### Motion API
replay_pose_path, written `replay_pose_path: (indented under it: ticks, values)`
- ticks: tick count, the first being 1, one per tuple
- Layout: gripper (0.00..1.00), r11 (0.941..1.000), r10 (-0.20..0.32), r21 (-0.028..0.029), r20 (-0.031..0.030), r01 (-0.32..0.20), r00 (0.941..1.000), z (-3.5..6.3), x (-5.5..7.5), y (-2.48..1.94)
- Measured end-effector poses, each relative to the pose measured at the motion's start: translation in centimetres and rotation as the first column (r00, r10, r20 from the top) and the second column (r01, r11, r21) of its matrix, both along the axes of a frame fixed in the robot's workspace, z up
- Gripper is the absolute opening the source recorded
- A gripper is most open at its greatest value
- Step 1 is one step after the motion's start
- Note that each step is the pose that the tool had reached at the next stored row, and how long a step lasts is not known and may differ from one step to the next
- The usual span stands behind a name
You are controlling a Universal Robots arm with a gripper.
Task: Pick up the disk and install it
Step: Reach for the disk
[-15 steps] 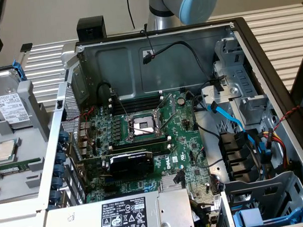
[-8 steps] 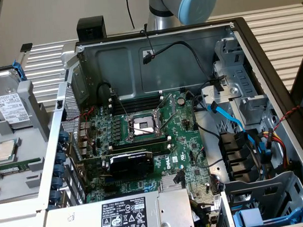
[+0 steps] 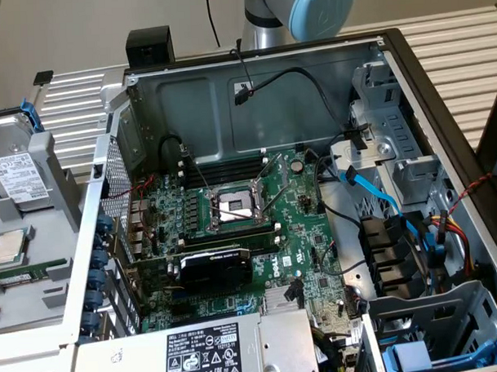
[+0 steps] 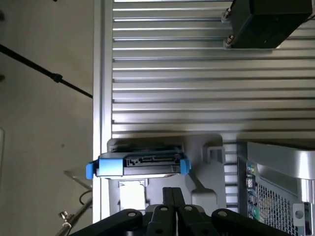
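Observation:
The disk (image 3: pixel 18 176) stands on edge in a grey holder (image 3: pixel 49 213) at the exterior view's left, outside the computer case. It is silver-grey with a white printed label, and a blue carrier frame shows at its upper corner. In the wrist view the disk (image 4: pixel 140 165) is seen edge-on, its connector side facing the camera and blue frame tabs at both ends. My gripper (image 4: pixel 172 202) hovers close to the disk without touching it. Its black fingers (image 4: pixel 168 196) are pressed together, shut, with nothing between them.
The open computer case (image 3: pixel 257 202) takes up the middle, with motherboard, cables and drive bays (image 3: pixel 411 172) at the exterior view's right. Another blue-framed carrier (image 3: pixel 434 355) sits at the lower right. A square CPU chip (image 3: pixel 9 246) lies in the grey holder. The ribbed metal table (image 4: pixel 197 73) surrounds everything.

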State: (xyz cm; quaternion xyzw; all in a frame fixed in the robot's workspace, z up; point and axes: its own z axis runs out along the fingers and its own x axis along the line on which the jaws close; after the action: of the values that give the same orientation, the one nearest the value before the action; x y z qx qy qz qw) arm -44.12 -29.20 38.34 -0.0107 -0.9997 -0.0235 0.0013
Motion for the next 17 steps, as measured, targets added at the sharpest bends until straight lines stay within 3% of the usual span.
replay_pose_path:
  ticks: [8, 15, 17]
  values:
    - [0.11, 1.0000, 0.003, 0.0000, 0.0000, -0.003, 1.0000, -0.26, -2.6, 1.27]
    - [0.11, 1.0000, 0.004, 0.0000, 0.0003, -0.004, 1.0000, -0.28, -2.7, 1.45]
    - [0.11, 1.0000, 0.004, -0.0015, 0.0014, -0.004, 1.0000, -0.29, -3.0, 1.90]
